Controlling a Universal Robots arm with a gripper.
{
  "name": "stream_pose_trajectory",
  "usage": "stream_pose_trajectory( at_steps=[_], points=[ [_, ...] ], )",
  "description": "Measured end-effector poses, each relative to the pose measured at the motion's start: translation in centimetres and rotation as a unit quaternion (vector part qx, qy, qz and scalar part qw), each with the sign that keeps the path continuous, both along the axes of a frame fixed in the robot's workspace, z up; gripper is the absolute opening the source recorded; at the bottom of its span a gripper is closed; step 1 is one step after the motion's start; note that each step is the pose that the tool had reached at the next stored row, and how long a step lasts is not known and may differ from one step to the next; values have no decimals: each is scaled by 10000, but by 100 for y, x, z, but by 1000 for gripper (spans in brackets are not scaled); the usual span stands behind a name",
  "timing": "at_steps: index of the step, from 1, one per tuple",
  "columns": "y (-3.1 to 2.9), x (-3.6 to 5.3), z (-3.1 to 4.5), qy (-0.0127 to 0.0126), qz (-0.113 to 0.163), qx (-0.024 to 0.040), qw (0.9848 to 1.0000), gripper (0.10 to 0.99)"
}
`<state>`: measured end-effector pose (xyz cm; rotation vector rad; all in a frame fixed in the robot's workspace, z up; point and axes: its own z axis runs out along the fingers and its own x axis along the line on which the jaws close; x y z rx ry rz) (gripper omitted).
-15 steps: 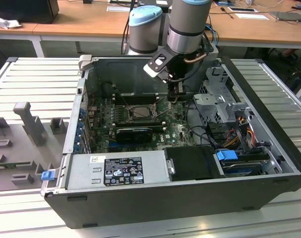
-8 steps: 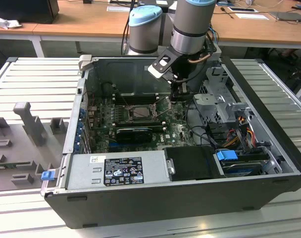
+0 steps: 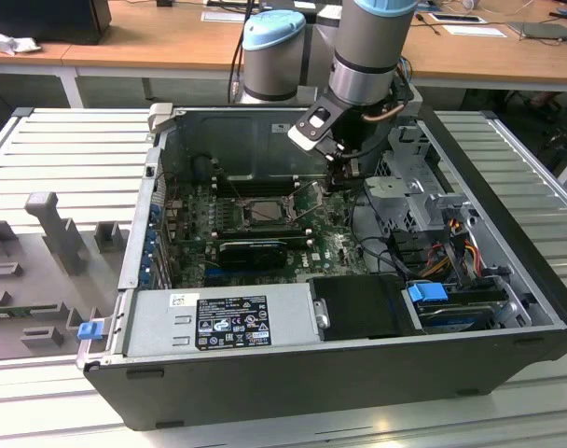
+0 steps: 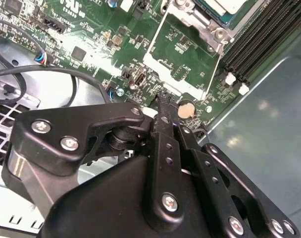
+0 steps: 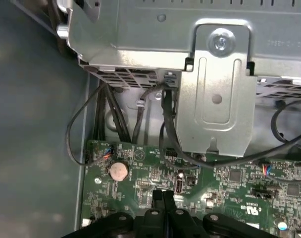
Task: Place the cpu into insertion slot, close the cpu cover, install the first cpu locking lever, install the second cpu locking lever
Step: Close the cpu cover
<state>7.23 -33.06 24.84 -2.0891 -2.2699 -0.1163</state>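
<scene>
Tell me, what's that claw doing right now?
Claw shut, hovering low over green board. Insertion slot apart from it, toward exterior view's left. Black cables close beside claw.

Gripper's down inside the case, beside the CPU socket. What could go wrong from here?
1. The shut fingers are low over the motherboard, close to the coin cell and a small port; a slight dip might scrape them.
2. Black cables hang from the metal cage nearby and might snag the gripper.
</scene>
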Motion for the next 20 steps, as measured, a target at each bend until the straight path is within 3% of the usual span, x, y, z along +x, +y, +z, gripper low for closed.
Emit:
stream_pose_trajectory(
  at_steps=[1,3,4,5,7,20],
  points=[
    [0,2,-23,0,5,0,10000,106],
    [0,3,-42,28,7,-1,10000,106],
    [0,3,-42,45,7,-1,10000,106],
    [0,3,-43,79,7,0,10000,106],
    [0,2,-40,109,7,-1,9999,106],
    [1,-147,-25,112,8,1,9999,106]
  ],
)
